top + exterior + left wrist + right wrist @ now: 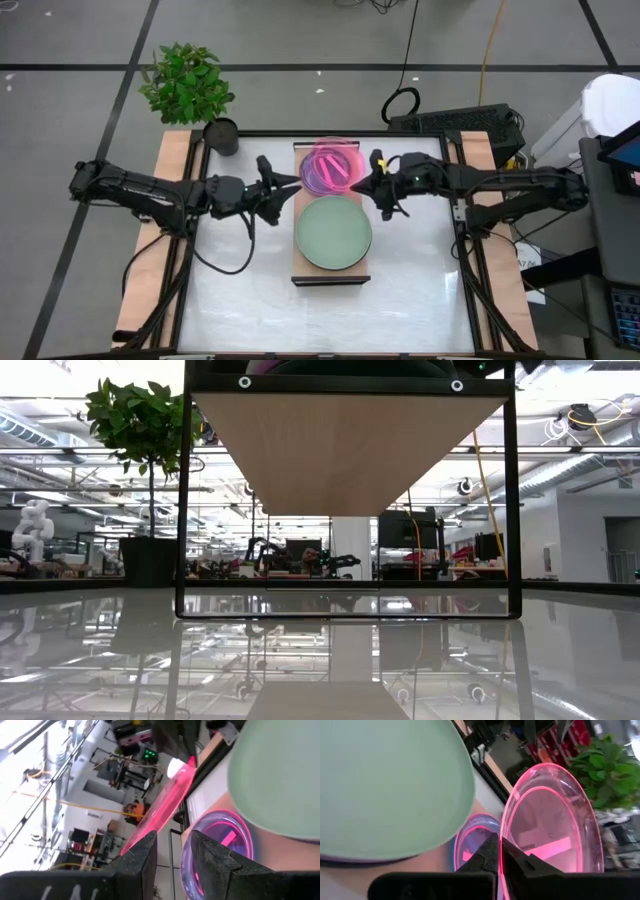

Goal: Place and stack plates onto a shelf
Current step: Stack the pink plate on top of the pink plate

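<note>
The light-wood shelf [300, 268] lies lengthwise down the middle of the table. The large sage-green plate [333, 232] lies flat on its near half. On its far half a purple plate [313, 178] lies flat, and a translucent pink plate [336, 160] is held tilted over it. My right gripper [364, 182] is shut on the pink plate from the right. My left gripper [292, 182] hovers open at the shelf's left edge, beside the purple plate [220, 845]; the pink plate [167, 802] shows edge-on beyond its fingers. The other plates are in view too. My right gripper [504, 857] pinches the pink plate's rim [506, 827] between its two fingers, one on each face, on the side nearest the table's right edge. The fingers come roughly level from the right. The plate stands steeply tilted above the purple plate [470, 842]; whether its lower rim touches it I cannot tell.
A potted green plant [190, 85] stands at the table's far left corner. Wooden side rails [150, 235] run along both sides of the table. In the low view the shelf [350, 450] sits raised on a black frame [182, 510].
</note>
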Controlling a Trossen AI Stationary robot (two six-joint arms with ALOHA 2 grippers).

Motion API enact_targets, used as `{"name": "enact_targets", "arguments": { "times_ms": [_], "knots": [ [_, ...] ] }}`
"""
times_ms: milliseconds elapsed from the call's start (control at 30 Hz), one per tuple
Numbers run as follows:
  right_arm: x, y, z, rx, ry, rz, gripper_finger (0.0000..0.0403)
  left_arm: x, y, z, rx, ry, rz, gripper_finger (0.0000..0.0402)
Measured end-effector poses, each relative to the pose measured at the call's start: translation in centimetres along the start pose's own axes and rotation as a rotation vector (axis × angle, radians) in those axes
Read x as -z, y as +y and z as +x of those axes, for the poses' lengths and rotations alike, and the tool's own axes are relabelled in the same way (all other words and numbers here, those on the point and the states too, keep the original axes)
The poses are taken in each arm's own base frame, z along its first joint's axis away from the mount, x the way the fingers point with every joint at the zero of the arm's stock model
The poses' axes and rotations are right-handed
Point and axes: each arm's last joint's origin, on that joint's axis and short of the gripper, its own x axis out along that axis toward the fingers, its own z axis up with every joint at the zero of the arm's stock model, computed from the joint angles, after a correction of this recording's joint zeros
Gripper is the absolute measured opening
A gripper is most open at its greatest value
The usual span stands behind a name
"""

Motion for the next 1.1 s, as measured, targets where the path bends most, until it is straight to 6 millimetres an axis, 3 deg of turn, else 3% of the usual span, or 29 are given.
{"name": "enact_targets", "arguments": {
  "times_ms": [567,933,1100],
  "knots": [
    [-0.1,-3.1,4.3,-0.225,0.048,0.106,0.0,2.5,-1.6,2.3,0.16,0.101,0.154,0.0126],
    [0.0,-3.3,4.9,-0.261,0.066,0.084,0.0,3.6,-1.4,3.0,0.197,0.117,0.145,0.0125],
    [0.0,-3.3,4.9,-0.262,0.067,0.083,0.0,3.8,-1.3,3.1,0.201,0.111,0.142,0.0092]
  ]
}}
